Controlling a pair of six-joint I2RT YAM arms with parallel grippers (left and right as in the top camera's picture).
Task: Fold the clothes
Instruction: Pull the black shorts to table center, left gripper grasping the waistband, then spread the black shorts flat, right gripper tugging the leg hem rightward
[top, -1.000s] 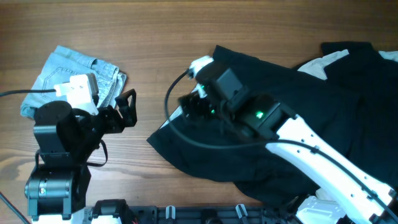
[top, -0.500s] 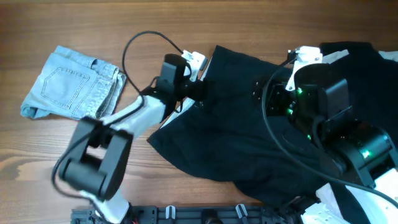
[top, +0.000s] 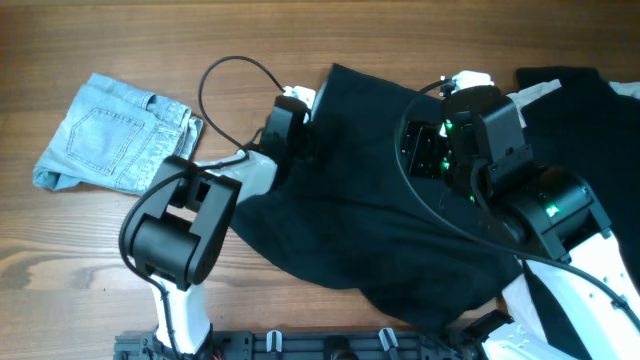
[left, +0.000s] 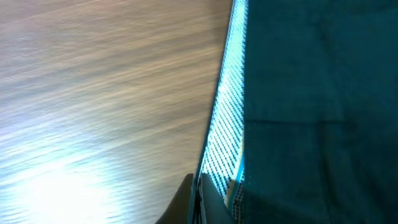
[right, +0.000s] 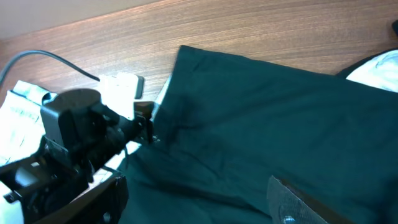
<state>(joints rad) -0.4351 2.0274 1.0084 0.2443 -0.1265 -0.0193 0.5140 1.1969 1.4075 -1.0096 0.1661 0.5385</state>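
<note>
The black shorts (top: 370, 210) lie spread over the middle of the table, one of the clothes. My left gripper (top: 300, 135) sits at their upper left edge. In the left wrist view its fingers (left: 200, 194) are pinched together on that edge (left: 227, 124), where a pale dotted lining shows. My right gripper (top: 420, 150) hovers over the shorts' upper middle, its jaws wide apart with only black cloth (right: 249, 112) below and nothing between them. The right wrist view also shows the left gripper (right: 149, 121) at the cloth's edge.
A folded pair of light blue denim shorts (top: 115, 145) lies at the far left. A heap of black and off-white garments (top: 580, 100) fills the right side, partly under my right arm. Bare wooden tabletop (top: 200, 40) runs along the back and left front.
My left arm swung from beside the denim shorts over to the black shorts' left edge and shut there. My right arm moved rightward over the cloth. The shorts' upper left corner shifted slightly left.
</note>
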